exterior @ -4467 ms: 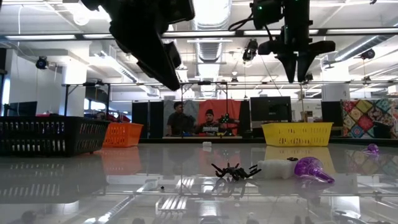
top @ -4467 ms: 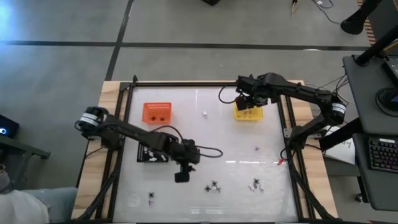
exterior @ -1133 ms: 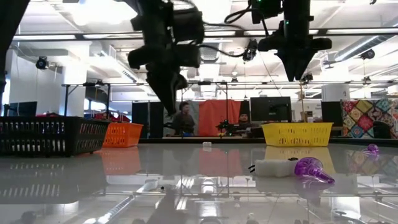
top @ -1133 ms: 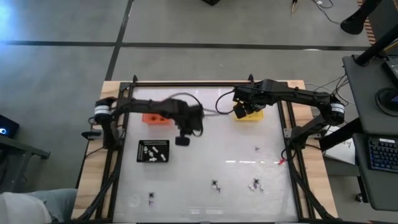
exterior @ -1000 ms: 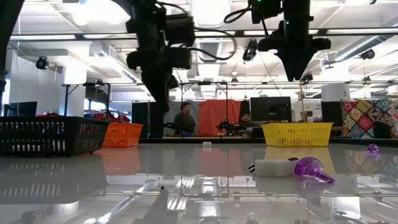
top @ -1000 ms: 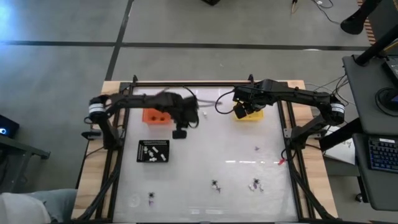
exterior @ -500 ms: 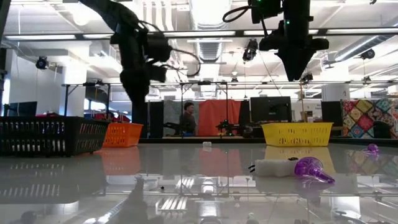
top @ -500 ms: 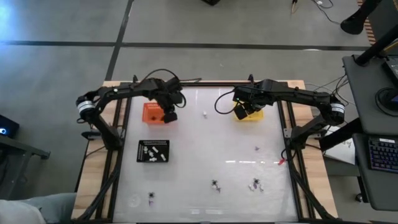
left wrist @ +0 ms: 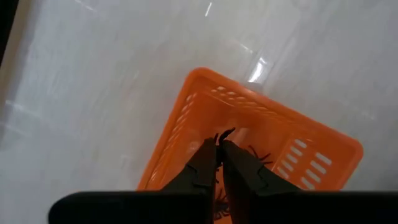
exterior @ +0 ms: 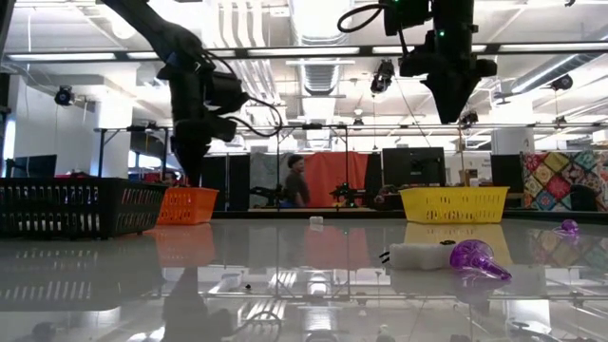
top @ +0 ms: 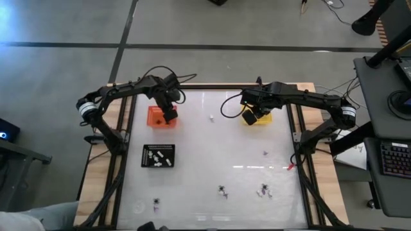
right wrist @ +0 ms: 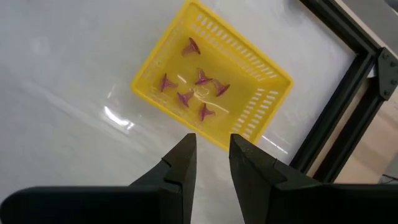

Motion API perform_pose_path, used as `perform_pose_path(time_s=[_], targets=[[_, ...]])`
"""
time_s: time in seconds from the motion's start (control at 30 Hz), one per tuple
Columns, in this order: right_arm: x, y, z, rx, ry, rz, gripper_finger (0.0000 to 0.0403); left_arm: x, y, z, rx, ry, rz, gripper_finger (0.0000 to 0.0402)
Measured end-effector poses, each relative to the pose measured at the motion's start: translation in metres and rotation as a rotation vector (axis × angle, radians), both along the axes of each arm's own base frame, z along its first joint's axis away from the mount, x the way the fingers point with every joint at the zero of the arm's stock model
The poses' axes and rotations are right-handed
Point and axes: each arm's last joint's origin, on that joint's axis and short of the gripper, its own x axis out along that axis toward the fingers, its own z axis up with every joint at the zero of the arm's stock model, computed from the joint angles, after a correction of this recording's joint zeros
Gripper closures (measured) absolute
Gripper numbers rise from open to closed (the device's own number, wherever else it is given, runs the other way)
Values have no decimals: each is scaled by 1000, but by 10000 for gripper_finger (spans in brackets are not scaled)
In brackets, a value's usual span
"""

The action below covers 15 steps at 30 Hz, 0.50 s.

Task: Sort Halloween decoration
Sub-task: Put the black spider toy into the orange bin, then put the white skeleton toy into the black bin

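Observation:
My left gripper (top: 169,117) points down over the orange tray (top: 155,115), shut on a black spider trinket (left wrist: 227,132). In the low view it hangs just above that tray (exterior: 187,204). My right gripper (right wrist: 211,149) hovers open over the near edge of the yellow tray (right wrist: 211,81), which holds several purple trinkets. Nothing is between its fingers. A black tray (top: 158,156) holds white trinkets. Loose on the table lie a spider (top: 222,190), a white and purple piece (top: 263,190) and a small purple one (top: 264,153). My left gripper pinches the black spider between its two fingertips, coming from above and pointing down. A thin black leg (left wrist: 227,132) curls out past the tips. The spider hangs over the orange tray's floor (left wrist: 249,124). The fingers hide the spider's body.
A white trinket (top: 211,117) lies between the orange and yellow trays, and a dark one (top: 156,203) sits near the front left corner. A black frame rail (top: 192,86) borders the table. The middle of the table is bare. People sit in the room behind.
My left gripper has swung from the middle of the table's near half toward the far left, rolling as it went. It now stands over the orange tray, shut.

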Motion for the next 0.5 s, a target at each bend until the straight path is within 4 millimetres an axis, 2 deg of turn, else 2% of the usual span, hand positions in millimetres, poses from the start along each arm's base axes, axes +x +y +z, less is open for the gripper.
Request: perform_pose_path(time_s=[0.23,0.5], targets=[[0,0,0,-1,11,39,316,-3,-1,0,-20,27,-9,393],[0,0,0,-3,10,47,316,-7,-5,-1,-56,66,8,332]])
